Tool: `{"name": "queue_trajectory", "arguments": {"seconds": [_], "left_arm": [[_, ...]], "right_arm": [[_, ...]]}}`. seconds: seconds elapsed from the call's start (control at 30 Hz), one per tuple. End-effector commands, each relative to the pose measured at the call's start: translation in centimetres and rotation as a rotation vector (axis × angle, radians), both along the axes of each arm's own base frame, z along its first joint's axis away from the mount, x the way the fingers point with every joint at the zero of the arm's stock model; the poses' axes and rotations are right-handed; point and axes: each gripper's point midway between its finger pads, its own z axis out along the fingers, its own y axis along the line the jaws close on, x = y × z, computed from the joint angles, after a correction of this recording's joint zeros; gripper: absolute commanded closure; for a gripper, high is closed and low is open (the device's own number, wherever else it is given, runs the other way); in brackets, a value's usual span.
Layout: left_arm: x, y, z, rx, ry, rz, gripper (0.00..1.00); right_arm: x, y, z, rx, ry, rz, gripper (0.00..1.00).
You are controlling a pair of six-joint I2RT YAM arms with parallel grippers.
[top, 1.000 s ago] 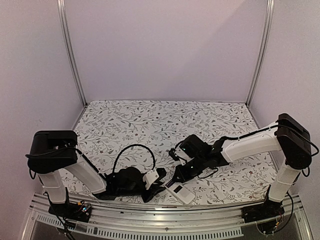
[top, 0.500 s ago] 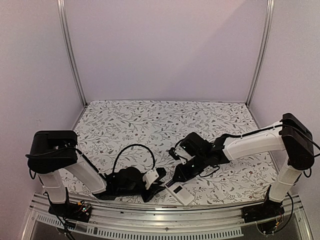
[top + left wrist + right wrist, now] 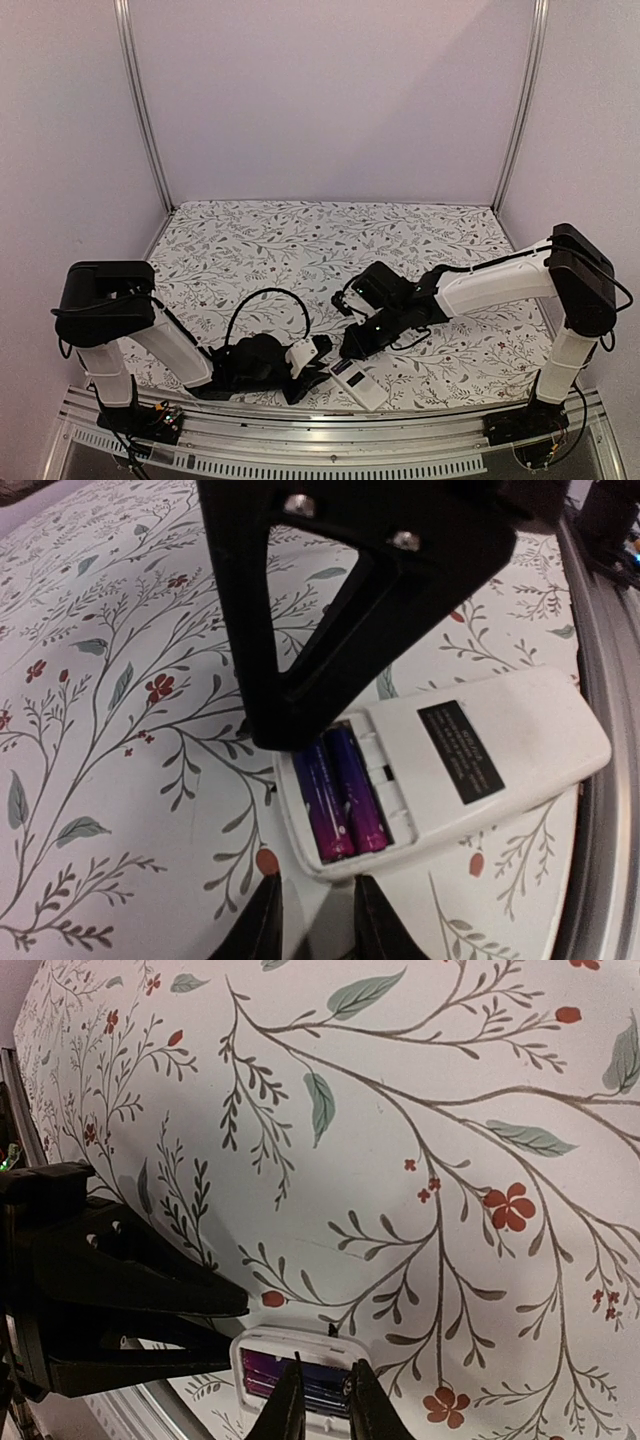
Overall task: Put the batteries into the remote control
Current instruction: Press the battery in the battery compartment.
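Since the earlier overhead view the right arm has shifted a little above the remote control (image 3: 470, 750), while the left arm and the remote lie as they did. Its right pincer (image 3: 325, 1365) hangs over the remote's open end, the two fingers a narrow slit apart with nothing between them; through the slit the battery slot shows below. The left pincer (image 3: 317, 885) sits at the corner of that same end, its tips also a small gap apart. I cannot tell whether they pinch the remote's edge or merely stand against it. The remote lies back-up on the table (image 3: 300, 240), near the front rail and between the two pincers, its dark label near the middle, next to the battery slot. The batteries (image 3: 338, 795) lie side by side in the slot, showing a dark purple sheen. By my reading the loading is nearly done: both cells are in. What may remain is pressing them fully home, and closing the slot if there is a cover, though none is in view. Count: two pincers, one remote, two batteries
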Motion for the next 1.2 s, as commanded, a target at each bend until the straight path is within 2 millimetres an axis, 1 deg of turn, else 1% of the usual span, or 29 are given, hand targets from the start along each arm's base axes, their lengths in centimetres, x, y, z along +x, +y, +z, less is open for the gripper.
{"name": "queue_trajectory", "arguments": {"seconds": [0.0,0.1,0.27,0.4,0.57,0.8,0.9,1.17], "left_arm": [[0.2,1.1,-1.7,0.058,0.017,0.017,0.76],[0.2,1.0,-1.6,0.058,0.017,0.019,0.76],[0.2,1.0,-1.7,0.060,0.018,0.018,0.76],[0.2,1.0,-1.6,0.059,0.017,0.017,0.76],[0.2,1.1,-1.7,0.061,0.018,0.018,0.75],[0.3,1.1,-1.7,0.060,0.019,0.026,0.76],[0.3,1.1,-1.8,0.063,0.020,0.026,0.76],[0.3,1.0,-1.8,0.063,0.022,0.023,0.76]], "right_arm": [[-0.3,-0.2,-1.0,-0.032,-0.004,0.020,0.86],[-0.6,-0.1,-1.1,-0.033,-0.005,0.031,0.88],[-1.1,-0.6,-2.0,-0.068,0.003,0.037,0.89],[-1.1,-1.0,-2.3,-0.093,-0.001,0.033,0.89],[-1.2,-1.2,-2.2,-0.105,-0.004,0.034,0.89],[-2.4,-0.9,-2.1,-0.096,0.025,0.062,0.89],[-2.8,-1.2,-2.3,-0.103,0.049,0.062,0.90],[-3.2,-1.7,-2.2,-0.122,0.074,0.048,0.91]]}}
